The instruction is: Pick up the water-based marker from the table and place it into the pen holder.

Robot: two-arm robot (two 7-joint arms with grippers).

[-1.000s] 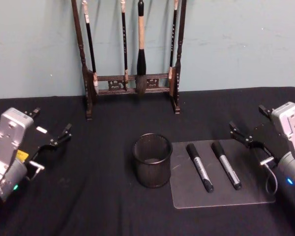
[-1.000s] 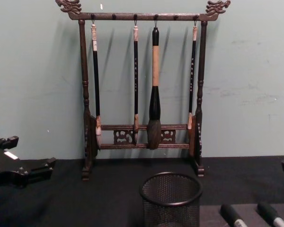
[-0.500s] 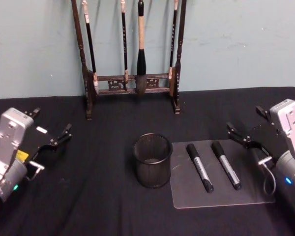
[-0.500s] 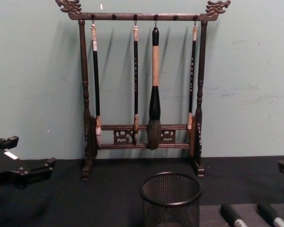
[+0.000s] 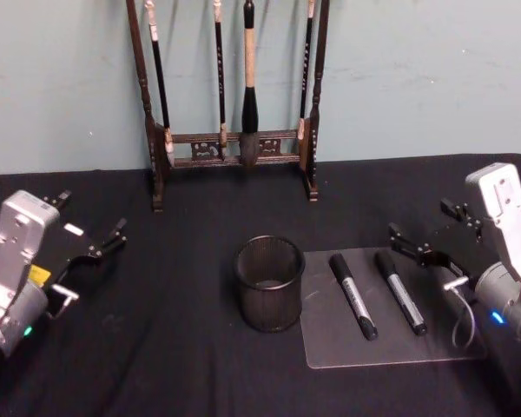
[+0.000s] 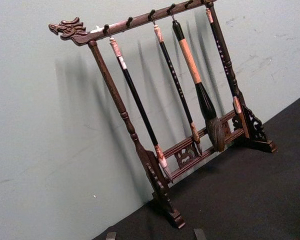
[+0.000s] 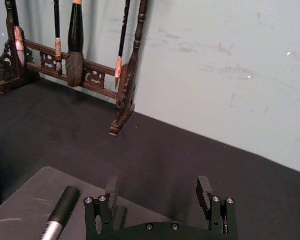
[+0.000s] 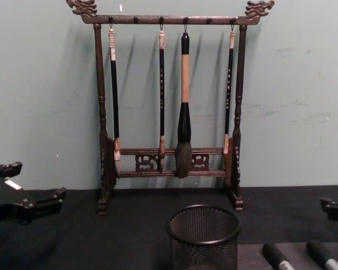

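the right gripper (image 5: 417, 219) hovers with its fingers spread wide by the far right corner of the clear mat (image 5: 391, 347), near the far end of the outer marker (image 5: 400, 291). the inner marker (image 5: 353, 295) lies beside it on the mat, and the pen holder (image 5: 269, 300) stands upright just beside the mat's left edge. the left gripper (image 5: 93, 211) sits idle over the black table's (image 5: 156, 347) left side, fingers spread too.

Black wire-mesh pen holder (image 5: 269, 282), matt black cloth (image 5: 156, 347), dark wooden brush rack (image 5: 210, 137)
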